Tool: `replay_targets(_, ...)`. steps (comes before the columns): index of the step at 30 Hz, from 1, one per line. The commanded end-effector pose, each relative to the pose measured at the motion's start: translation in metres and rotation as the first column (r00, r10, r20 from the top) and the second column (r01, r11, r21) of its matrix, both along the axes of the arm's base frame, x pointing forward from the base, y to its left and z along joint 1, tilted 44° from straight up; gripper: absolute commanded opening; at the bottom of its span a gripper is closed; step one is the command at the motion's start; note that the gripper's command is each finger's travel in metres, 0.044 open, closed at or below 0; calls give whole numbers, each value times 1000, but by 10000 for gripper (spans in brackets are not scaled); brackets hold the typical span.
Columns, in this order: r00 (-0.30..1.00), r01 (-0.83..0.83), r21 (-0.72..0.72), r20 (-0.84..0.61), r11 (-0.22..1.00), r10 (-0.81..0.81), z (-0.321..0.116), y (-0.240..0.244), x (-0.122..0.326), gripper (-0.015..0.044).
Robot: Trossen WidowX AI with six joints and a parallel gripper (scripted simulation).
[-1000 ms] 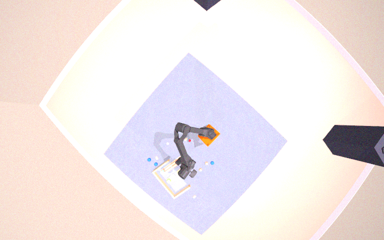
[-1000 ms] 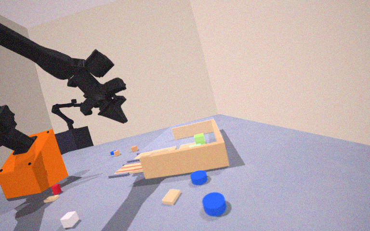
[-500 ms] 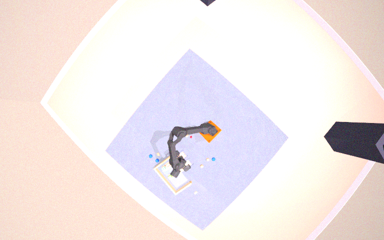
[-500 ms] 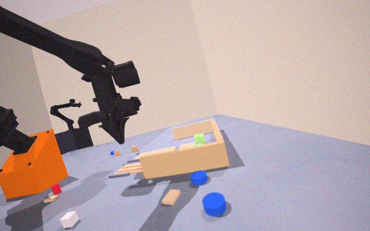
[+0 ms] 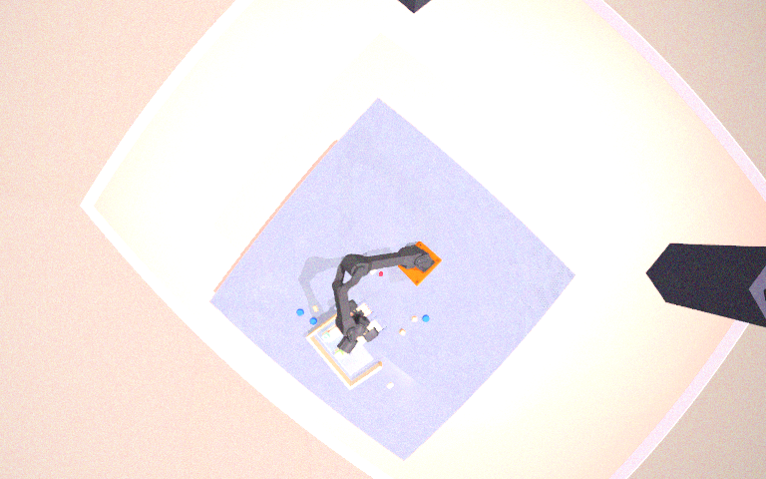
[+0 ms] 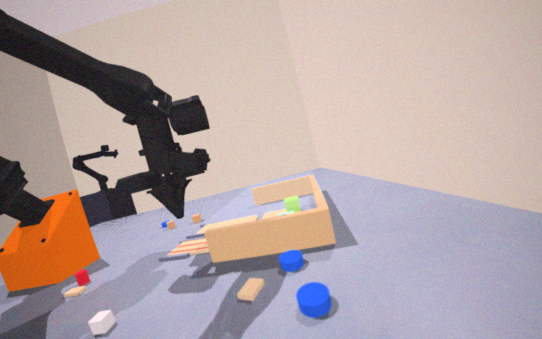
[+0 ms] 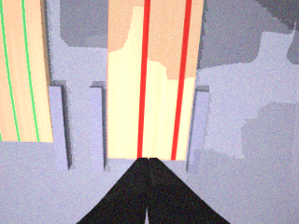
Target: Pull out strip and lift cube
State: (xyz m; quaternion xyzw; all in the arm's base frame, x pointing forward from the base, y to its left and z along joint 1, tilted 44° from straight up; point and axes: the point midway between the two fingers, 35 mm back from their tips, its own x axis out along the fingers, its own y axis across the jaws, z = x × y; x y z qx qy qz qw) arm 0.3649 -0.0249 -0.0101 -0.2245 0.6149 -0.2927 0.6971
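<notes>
My gripper (image 6: 179, 217) (image 7: 148, 167) is shut with nothing between the fingers. In the wrist view its tips are at the near end of the red-striped strip (image 7: 161, 117) (image 6: 188, 246); the gap in height is hard to tell. The green-striped strip (image 7: 28, 93) (image 6: 231, 222) lies to the left in the wrist view; the exterior view shows a gap behind its front piece. A lime cube (image 6: 292, 203) (image 5: 338, 351) stands on the rear piece. The pale teal labelled cube (image 6: 285, 213) (image 5: 326, 333) is mostly hidden behind the near wall; its label cannot be read.
Low grey guide rails (image 7: 96, 126) (image 7: 198, 126) flank the red-striped strip. A wooden three-sided wall (image 6: 272, 235) (image 5: 333, 364) surrounds the strips' far parts. Blue discs (image 6: 291, 260) (image 6: 313, 299), a tan block (image 6: 250, 289), a white cube (image 6: 101, 322) and a red cube (image 6: 82, 277) lie outside it.
</notes>
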Motion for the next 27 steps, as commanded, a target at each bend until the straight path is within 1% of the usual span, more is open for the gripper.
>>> replay_targets(1,1000,0,1,-15,1000,0,-8,-6,-2,0)
replay_targets(27,1000,0,-2,-15,1000,0,-37,-37,0,0)
